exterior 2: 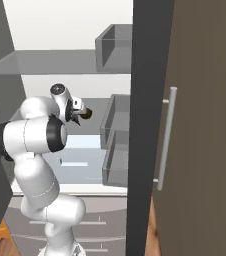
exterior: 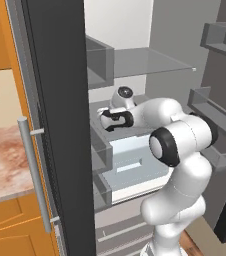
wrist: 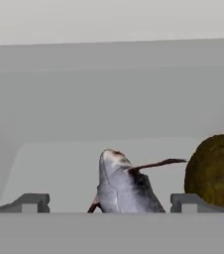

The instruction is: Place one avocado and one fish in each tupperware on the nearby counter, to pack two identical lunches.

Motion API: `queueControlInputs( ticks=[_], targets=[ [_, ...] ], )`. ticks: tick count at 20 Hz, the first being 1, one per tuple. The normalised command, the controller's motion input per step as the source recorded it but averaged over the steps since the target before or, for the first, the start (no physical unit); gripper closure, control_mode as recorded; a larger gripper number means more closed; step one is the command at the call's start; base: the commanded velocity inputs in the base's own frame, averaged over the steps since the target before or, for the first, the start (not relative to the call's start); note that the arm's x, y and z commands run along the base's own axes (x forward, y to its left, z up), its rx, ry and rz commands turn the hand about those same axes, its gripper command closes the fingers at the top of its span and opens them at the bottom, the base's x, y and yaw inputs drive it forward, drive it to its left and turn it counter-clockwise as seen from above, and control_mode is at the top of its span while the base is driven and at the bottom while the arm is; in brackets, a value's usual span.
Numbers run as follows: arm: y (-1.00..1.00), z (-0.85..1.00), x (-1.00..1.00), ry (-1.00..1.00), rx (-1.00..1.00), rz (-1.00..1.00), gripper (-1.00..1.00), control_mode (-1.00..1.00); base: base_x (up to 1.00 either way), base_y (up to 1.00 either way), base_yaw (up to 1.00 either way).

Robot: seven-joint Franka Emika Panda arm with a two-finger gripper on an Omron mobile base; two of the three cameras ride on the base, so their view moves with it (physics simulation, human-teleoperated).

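A silvery grey fish (wrist: 121, 186) with a thin fin sticking out lies on a grey fridge shelf (wrist: 59, 168), seen head-on in the hand view. My gripper (wrist: 110, 203) is open, one fingertip (wrist: 32, 202) to each side of the fish, with gaps between them and its body. A dark brown-olive avocado (wrist: 215, 171) sits just beyond the right fingertip, and it shows beside the gripper (exterior 2: 77, 115) in the right base view as a dark avocado (exterior 2: 86, 114). The arm reaches into the fridge, gripper (exterior: 105, 120) at mid-shelf height. The tupperware is out of view.
The open fridge door (exterior: 60, 150) with its long handle (exterior: 32, 170) stands left of the arm; beyond it is the reddish stone counter (exterior: 5, 160). Another door panel (exterior 2: 195, 150) stands on the right. Shelf bins (exterior 2: 115, 125) and a pale drawer (exterior: 135, 165) lie below.
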Motion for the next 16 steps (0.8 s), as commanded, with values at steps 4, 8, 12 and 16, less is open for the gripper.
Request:
queueControlInputs(
  ticks=[4, 8, 12, 16],
  targets=[
    [0.0, 0.0, -0.18, 0.0, 0.0, 0.0, -1.0, -1.0, 0.0, 0.0, 0.0],
    [-0.08, 0.0, -0.08, -0.01, 0.0, 0.0, -1.0, -1.0, 0.0, 0.0, 0.0],
    [-0.19, -0.01, 0.17, -0.04, 0.0, -0.01, -1.0, -1.0, 0.0, 0.0, 0.0],
    [0.0, -0.33, 0.12, 0.01, -0.08, 0.0, -1.0, -1.0, 0.0, 0.0, 0.0]
  ],
)
